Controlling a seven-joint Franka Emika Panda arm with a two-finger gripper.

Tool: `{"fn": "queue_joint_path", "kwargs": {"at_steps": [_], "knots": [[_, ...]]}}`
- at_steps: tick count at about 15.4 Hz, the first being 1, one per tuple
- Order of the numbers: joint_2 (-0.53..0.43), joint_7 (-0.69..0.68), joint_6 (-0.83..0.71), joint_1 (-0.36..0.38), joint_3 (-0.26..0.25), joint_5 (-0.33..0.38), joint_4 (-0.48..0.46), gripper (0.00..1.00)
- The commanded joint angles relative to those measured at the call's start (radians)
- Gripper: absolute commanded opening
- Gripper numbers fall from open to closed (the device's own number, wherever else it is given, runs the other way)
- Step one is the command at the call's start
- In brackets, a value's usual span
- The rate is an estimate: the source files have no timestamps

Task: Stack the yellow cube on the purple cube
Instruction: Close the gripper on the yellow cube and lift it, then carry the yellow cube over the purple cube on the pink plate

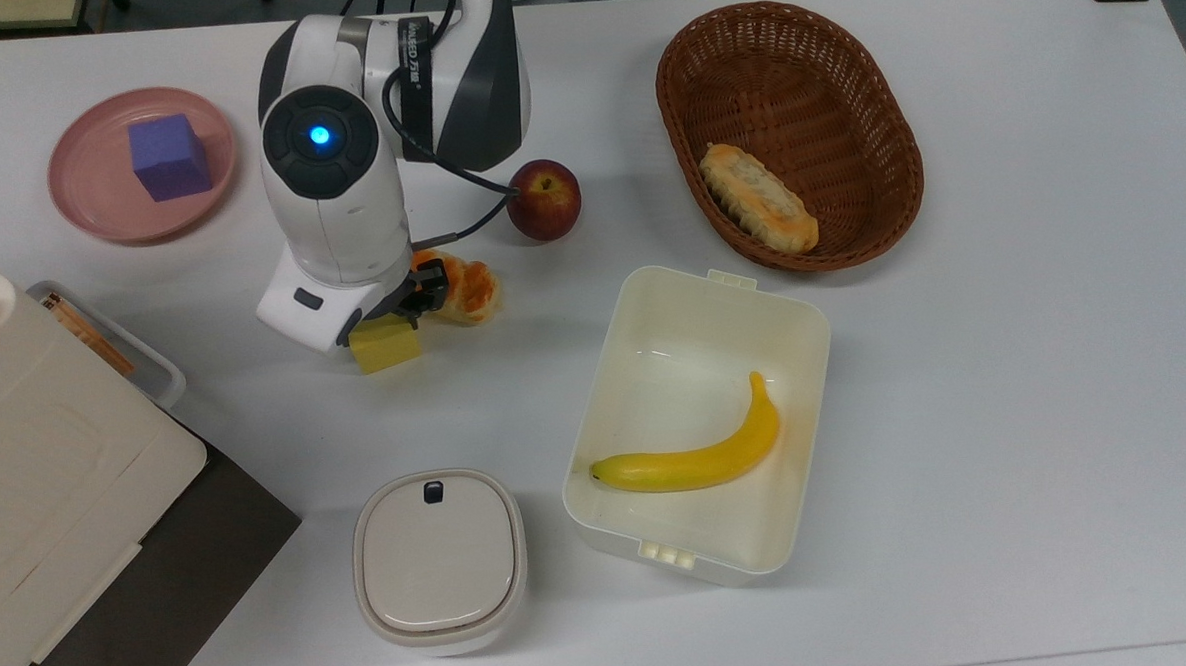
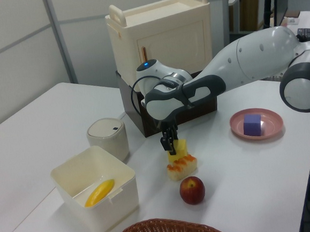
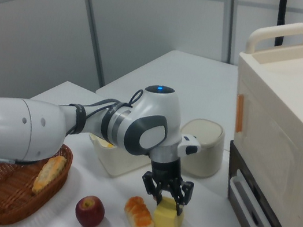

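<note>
One arm bent low over the table, wrist pointing straight down, gripper lowered around the top of the yellow cube with fingers spread to either side, apart and not clearly pressing the block. Seen plainly in the right view: both dark fingers straddling the cube's upper edge, orange-topped pastry just beside it on the right view's left. Hidden mostly under the wrist in the top view, with a corner of the yellow cube poking out. Shown in the top and left views: purple cube resting on a pink plate, well apart from the yellow one, and a red apple near the pastry.
</note>
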Motion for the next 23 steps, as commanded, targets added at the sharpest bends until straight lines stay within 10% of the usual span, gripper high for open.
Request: {"fn": "queue_joint_path", "kwargs": {"at_steps": [1,9,19,23], "knots": [[-0.101,0.01,-0.056,-0.004,-0.014,-0.008,-0.029,0.02],[-0.25,-0.094,-0.341,-0.206,-0.019,-0.019,-0.028,0.02],[-0.256,-0.183,-0.342,-0.338,-0.02,-0.017,-0.059,0.03],[-0.403,-0.24,-0.147,-0.392,-0.017,-0.002,-0.285,0.03]]}}
